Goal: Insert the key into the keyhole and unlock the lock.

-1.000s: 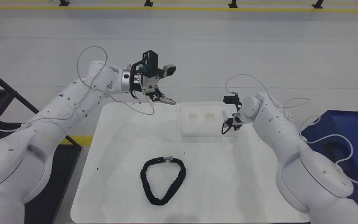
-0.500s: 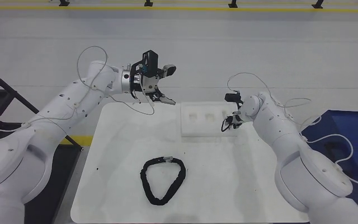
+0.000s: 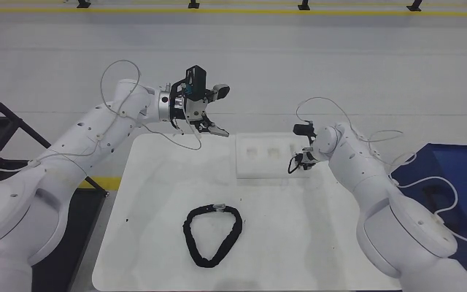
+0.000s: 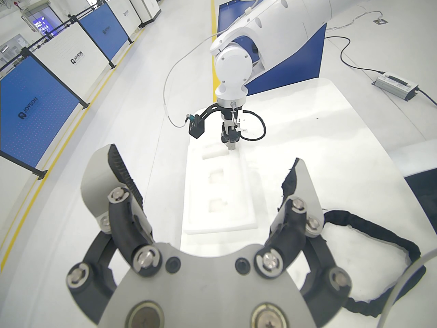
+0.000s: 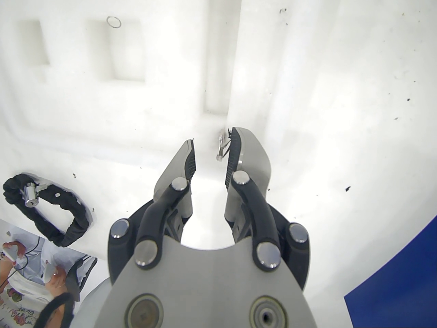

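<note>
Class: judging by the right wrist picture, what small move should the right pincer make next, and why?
Probably close the right pincer on the key: the key sits between its jaws, which stand apart, against one pad, above the foam tray, and is not yet clamped.

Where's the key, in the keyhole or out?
Out. Keyhole on the chain lock is empty; key sits by the right hand, at the foam tray.

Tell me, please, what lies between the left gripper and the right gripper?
The white foam tray lies between the left gripper and the right gripper, which stands over the tray's end; the left wrist view shows this.
</note>
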